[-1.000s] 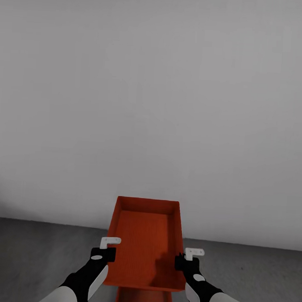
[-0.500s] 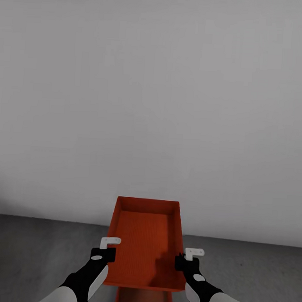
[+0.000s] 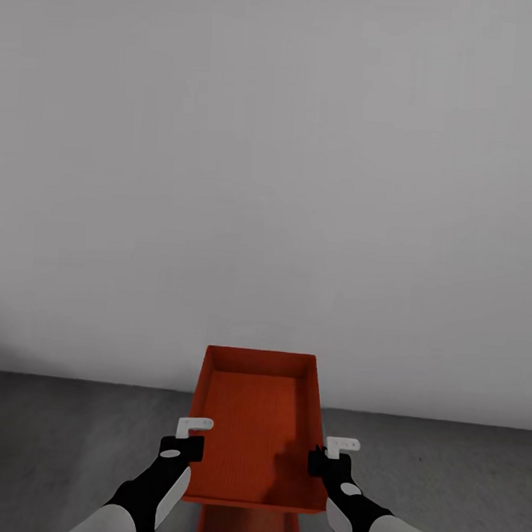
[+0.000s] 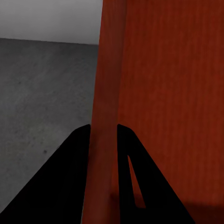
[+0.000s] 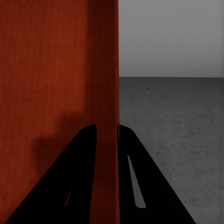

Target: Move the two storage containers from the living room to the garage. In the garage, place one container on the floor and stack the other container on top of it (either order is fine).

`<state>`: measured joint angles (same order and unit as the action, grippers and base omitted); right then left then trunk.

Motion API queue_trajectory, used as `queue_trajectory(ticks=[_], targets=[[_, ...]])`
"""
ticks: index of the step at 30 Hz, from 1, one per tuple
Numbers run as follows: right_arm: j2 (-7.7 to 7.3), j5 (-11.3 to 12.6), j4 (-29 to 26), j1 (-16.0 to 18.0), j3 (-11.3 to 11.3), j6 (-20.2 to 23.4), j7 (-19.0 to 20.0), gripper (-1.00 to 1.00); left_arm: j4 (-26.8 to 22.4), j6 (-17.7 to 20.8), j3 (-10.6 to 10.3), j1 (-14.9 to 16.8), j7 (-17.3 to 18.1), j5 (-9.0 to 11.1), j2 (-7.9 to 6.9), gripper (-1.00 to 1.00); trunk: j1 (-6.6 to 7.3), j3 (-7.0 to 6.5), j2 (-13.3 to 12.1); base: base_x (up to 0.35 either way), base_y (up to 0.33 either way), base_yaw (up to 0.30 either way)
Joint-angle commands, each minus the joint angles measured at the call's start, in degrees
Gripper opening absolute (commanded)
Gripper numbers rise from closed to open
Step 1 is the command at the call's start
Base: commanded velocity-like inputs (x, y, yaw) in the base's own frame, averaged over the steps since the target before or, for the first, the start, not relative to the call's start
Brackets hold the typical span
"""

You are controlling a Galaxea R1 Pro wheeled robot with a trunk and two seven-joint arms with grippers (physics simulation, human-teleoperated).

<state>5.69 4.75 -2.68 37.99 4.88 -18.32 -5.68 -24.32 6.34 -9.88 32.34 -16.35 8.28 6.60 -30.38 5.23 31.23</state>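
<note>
Stiff, light upper container (image 3: 258, 427) clamped by its long side walls, left hand (image 3: 182, 447) and right hand (image 3: 319, 462) each closed on a rim, above second container (image 3: 248, 529) on garage floor (image 3: 50, 442).

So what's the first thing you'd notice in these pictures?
The bright orange-red bin, low in the middle of the head view, held up by both grippers: the left gripper pinches one side wall, the right gripper the other. A second bin peeks out beneath it, above the dark grey floor.
</note>
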Motion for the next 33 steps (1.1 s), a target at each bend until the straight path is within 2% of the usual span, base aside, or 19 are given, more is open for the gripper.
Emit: queue_trajectory(ticks=[1,33], targets=[[-0.68,0.2,-0.1,0.1,-2.5,-2.7,0.2,-1.0,0.0,0.3,1.8,0.0,-0.6,1.1,-0.28,-1.0,-0.02,0.2,0.1,0.0,-0.002,0.0],[-0.68,0.2,-0.1,0.1,-2.5,-2.7,0.2,-1.0,0.2,0.3,1.7,0.1,-0.6,1.1,-0.27,-1.0,-0.02,3.1,0.1,0.0,0.0,0.0]])
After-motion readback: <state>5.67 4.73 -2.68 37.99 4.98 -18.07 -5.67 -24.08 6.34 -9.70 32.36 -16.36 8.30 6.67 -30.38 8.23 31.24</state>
